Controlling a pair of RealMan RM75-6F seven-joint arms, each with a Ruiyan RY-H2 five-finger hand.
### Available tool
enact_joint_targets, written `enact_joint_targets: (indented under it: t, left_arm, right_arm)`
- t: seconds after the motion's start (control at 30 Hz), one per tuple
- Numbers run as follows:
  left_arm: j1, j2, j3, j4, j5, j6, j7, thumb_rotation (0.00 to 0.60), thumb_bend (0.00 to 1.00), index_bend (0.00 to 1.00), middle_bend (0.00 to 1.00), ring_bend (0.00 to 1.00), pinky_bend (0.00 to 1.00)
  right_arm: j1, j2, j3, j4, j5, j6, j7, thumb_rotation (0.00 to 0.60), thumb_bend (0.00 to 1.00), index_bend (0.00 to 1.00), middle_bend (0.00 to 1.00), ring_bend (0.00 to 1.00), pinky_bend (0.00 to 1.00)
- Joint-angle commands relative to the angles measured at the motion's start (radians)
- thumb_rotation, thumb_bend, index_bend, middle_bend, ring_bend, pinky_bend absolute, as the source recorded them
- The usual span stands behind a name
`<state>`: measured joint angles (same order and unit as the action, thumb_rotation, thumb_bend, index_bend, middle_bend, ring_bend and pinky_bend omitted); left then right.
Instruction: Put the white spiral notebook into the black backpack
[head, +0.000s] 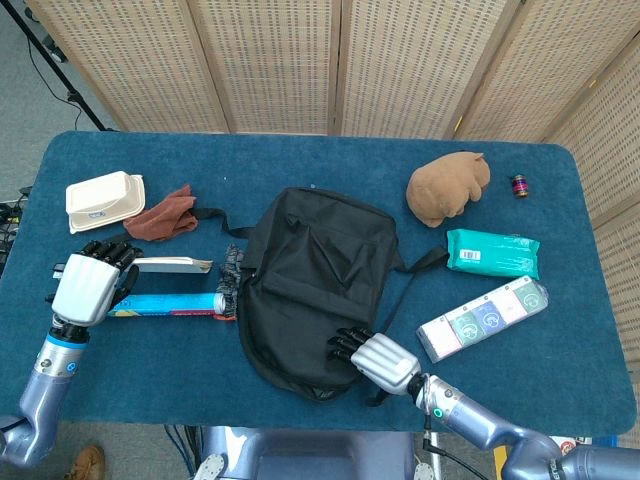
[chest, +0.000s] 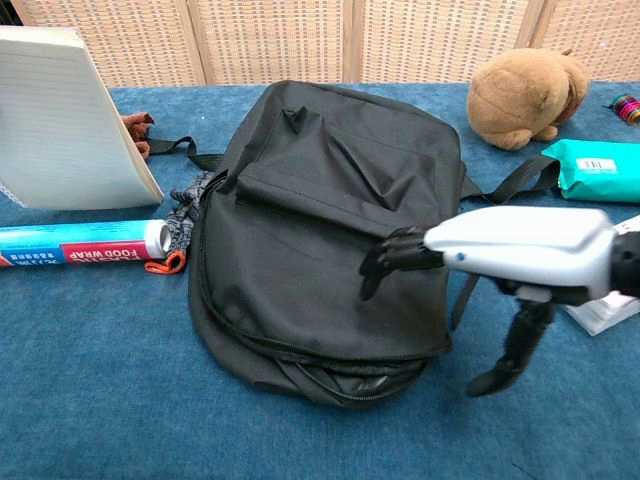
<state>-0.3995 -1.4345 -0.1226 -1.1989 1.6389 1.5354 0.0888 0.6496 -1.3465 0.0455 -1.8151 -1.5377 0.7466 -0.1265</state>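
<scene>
The black backpack (head: 315, 285) lies flat on the blue table, front side up, its front pocket flap creased and rumpled. The main zipper along its near edge gapes open in a curve, and the fingertips of the right hand (head: 372, 358) hover over the fabric just above that opening, near the bag's near right corner. One strap trails out past the right hand. The white spiral notebook (chest: 62, 118) stands nearly upright off the table, tilted, gripped at its edge by the left hand (head: 88, 285). Its lined page faces the chest camera, and it is held well left of the backpack.
</scene>
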Motion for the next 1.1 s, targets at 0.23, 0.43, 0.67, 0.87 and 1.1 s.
enact_joint_targets:
  t: [0.23,0.43,0.67,0.87,1.1]
  left_arm:
    - [0.009,-0.003,0.011,0.025,0.0,0.013,-0.033,0.6,0.53,0.68,0.58,0.55,0.56]
    - [0.011,-0.007,0.013,0.038,-0.005,0.014,-0.055,0.6,0.53,0.68,0.58,0.55,0.56]
    - [0.015,-0.009,0.02,0.048,0.0,0.02,-0.064,0.6,0.53,0.68,0.58,0.55,0.56]
    - [0.016,-0.01,0.022,0.056,-0.002,0.022,-0.074,0.6,0.53,0.68,0.58,0.55,0.56]
    - [0.017,-0.01,0.023,0.062,-0.003,0.026,-0.085,0.6,0.53,0.68,0.58,0.55,0.56]
  right_arm:
    - [0.037,-0.093,0.02,0.054,0.078,-0.015,-0.059,0.6,0.0,0.21,0.14,0.07,0.11]
    - [0.053,-0.125,0.028,0.067,0.117,-0.005,-0.104,0.6,0.0,0.24,0.15,0.08,0.11]
    - [0.066,-0.141,0.032,0.061,0.153,0.004,-0.14,0.6,0.05,0.26,0.18,0.11,0.14]
    - [0.075,-0.15,0.038,0.061,0.184,0.023,-0.175,0.6,0.11,0.27,0.19,0.12,0.15]
    - [0.078,-0.16,0.043,0.065,0.216,0.051,-0.204,0.6,0.12,0.28,0.2,0.13,0.17]
